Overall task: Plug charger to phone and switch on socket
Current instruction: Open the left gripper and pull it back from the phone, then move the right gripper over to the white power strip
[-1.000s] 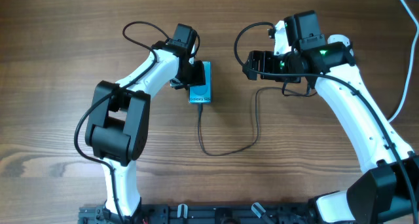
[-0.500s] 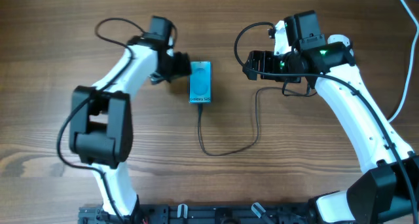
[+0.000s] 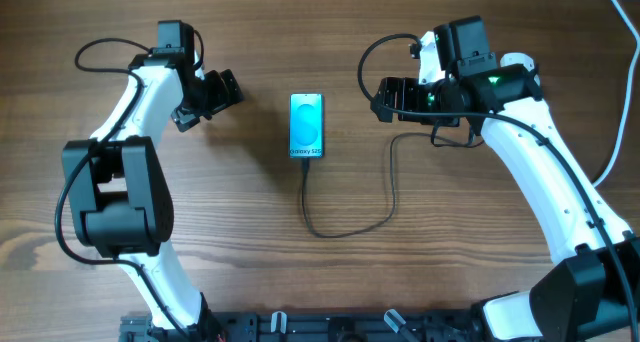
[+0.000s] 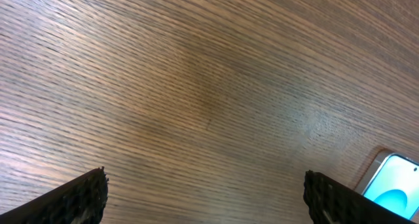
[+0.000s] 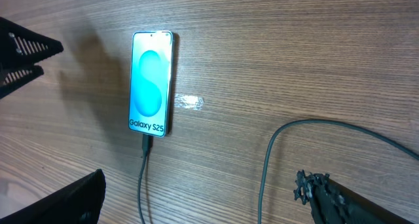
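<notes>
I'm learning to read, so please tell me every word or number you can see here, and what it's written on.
"Galaxy S25": near the bottom of the bright cyan screen of the small, white-edged rectangular smartphone.
No other word, number or sign is readable in any view.

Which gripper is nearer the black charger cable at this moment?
Right. The right gripper hangs open close by the charger cable's upper stretch, right of the phone. The left gripper, also open, sits left of the phone, well apart from the cable.
</notes>
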Motion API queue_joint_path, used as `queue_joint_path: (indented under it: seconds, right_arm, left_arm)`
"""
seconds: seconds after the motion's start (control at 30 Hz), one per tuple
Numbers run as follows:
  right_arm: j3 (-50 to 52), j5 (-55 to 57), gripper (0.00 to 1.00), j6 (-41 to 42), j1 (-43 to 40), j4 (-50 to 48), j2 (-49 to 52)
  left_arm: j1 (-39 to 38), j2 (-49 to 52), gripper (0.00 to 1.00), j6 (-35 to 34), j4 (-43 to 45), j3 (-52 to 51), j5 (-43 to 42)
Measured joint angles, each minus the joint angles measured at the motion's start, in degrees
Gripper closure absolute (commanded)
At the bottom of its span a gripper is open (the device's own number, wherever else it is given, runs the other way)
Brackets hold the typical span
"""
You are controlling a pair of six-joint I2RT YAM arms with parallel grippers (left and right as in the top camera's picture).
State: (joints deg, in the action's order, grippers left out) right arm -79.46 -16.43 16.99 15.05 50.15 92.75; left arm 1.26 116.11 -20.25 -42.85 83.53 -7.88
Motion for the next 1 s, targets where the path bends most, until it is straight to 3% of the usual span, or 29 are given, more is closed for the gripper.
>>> queue_joint_path:
  seconds: [0.8, 1.0]
  right_arm:
    - [0.0, 0.0, 0.0, 0.0, 0.0, -0.04, 0.0]
    - [0.11, -0.02, 0.0, 0.02, 0.0, -4.72, 0.0]
  left_arm:
    - [0.04, 0.0, 0.0, 0.0, 1.81, -5.22, 0.37]
    - [0.04, 0.0, 0.0, 0.0, 1.81, -5.22, 0.39]
